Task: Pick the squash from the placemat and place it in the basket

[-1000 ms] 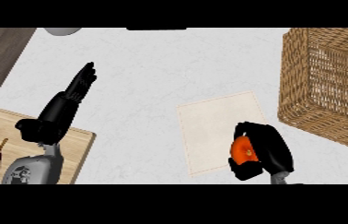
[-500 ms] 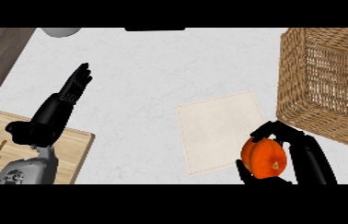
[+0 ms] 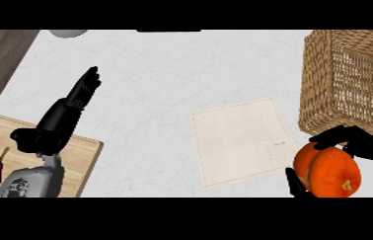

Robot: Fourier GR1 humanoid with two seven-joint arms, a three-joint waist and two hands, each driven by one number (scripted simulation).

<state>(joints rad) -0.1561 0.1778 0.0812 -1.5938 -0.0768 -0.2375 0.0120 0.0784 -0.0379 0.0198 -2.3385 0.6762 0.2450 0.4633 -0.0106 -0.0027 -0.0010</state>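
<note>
Head view: right hand curled rnd squash, off placemat, nr basket; left hand fingers straight

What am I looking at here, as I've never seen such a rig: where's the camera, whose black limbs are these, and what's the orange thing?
The single view looks steeply down from a humanoid robot's head onto a white kitchen counter. The black shapes are its two hands. The left hand rests open, fingers straight, near a wooden board. The right hand curls round an orange squash, just right of the pale placemat and short of the wicker basket where it should go.
</note>
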